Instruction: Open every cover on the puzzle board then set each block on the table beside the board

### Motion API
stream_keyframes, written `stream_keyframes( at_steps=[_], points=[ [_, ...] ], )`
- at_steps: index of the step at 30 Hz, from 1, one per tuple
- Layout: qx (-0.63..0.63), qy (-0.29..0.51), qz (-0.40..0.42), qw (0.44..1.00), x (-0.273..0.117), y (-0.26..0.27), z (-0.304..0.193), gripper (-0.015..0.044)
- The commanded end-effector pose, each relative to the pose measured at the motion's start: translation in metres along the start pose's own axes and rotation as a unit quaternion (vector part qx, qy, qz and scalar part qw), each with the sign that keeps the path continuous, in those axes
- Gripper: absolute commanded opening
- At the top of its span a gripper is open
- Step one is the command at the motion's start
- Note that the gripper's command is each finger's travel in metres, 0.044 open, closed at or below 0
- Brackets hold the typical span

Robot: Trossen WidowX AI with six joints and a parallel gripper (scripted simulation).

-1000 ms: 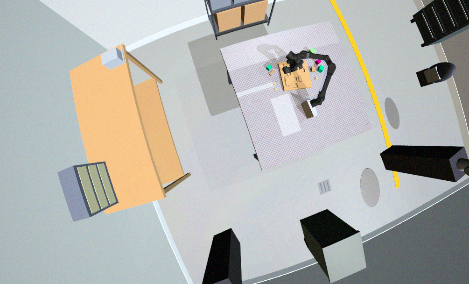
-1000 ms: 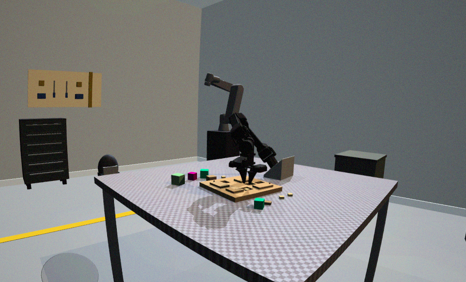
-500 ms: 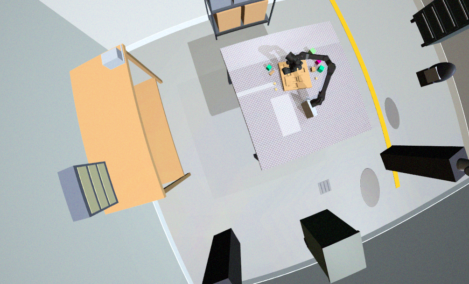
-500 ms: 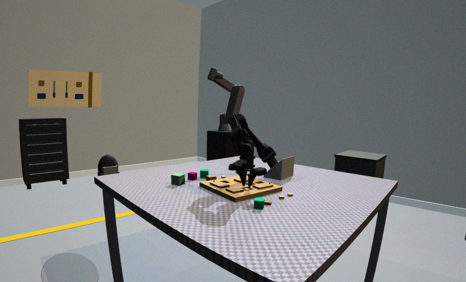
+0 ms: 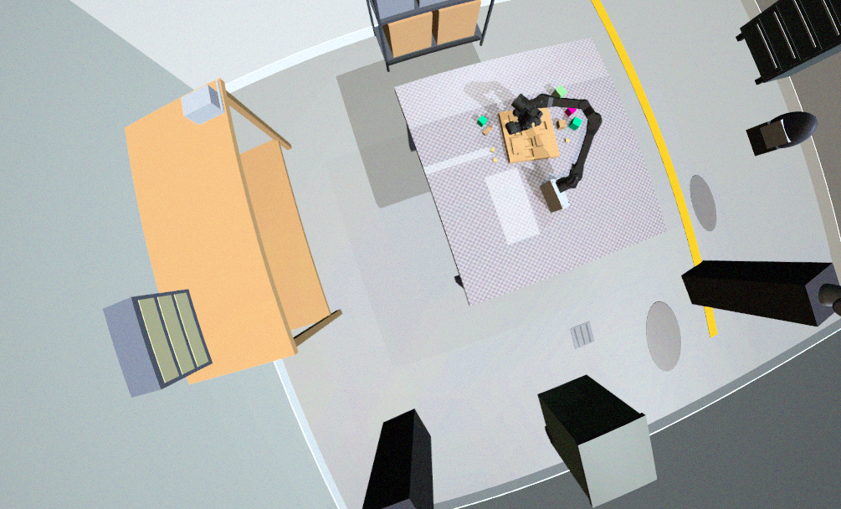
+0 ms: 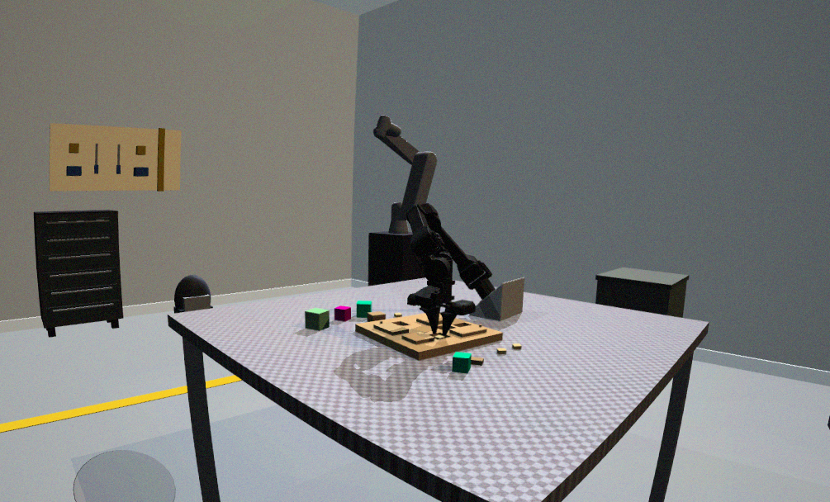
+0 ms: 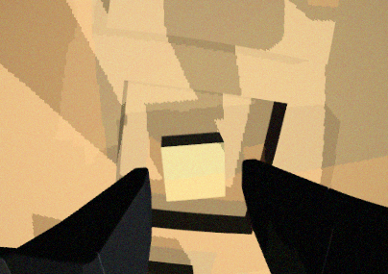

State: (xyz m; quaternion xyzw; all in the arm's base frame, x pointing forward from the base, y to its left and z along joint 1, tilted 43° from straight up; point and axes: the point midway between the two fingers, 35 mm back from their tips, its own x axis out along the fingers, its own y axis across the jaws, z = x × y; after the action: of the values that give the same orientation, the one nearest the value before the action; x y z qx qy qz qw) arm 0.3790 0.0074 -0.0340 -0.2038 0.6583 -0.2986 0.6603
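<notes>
The wooden puzzle board (image 5: 517, 158) (image 6: 419, 353) lies on the table. My gripper (image 6: 439, 333) (image 7: 195, 178) is partly open, pointing down low over the board's near side in the exterior view. A pale yellow block (image 7: 193, 171) sits in an uncovered well, between and slightly ahead of the fingertips in the wrist view, with gaps on both sides. Raised wooden covers (image 6: 418, 337) (image 6: 467, 329) (image 6: 392, 327) stand on the board; their exact positions are hard to tell. Small yellow blocks (image 5: 493, 150) (image 5: 494, 160) (image 5: 566, 140) rest on the table on both sides of the board. The arm hides part of the board in the top view.
A green cube (image 5: 482, 120) (image 6: 462, 362) and a brown piece (image 5: 486, 131) (image 6: 476, 361) lie beside the board. Across it are another green cube (image 5: 576, 123) (image 6: 364, 308), a magenta cube (image 5: 571, 110) (image 6: 342, 313), a light green cube (image 5: 560, 92) (image 6: 316, 318) and a brown piece (image 5: 561, 123) (image 6: 376, 316).
</notes>
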Motion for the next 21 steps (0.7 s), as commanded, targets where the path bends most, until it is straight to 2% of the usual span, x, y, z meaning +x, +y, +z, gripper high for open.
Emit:
stream_keyframes(
  at_steps=[1, 14, 21],
  points=[
    [-0.004, 0.000, -0.003, 1.000, 0.0032, -0.0006, -0.0007, 0.0144],
    [-0.004, -0.001, -0.003, 1.000, 0.0111, -0.0007, -0.0008, 0.0144],
    [0.001, -0.001, 0.000, 1.000, 0.0091, -0.0002, 0.0006, 0.0097]
  ],
)
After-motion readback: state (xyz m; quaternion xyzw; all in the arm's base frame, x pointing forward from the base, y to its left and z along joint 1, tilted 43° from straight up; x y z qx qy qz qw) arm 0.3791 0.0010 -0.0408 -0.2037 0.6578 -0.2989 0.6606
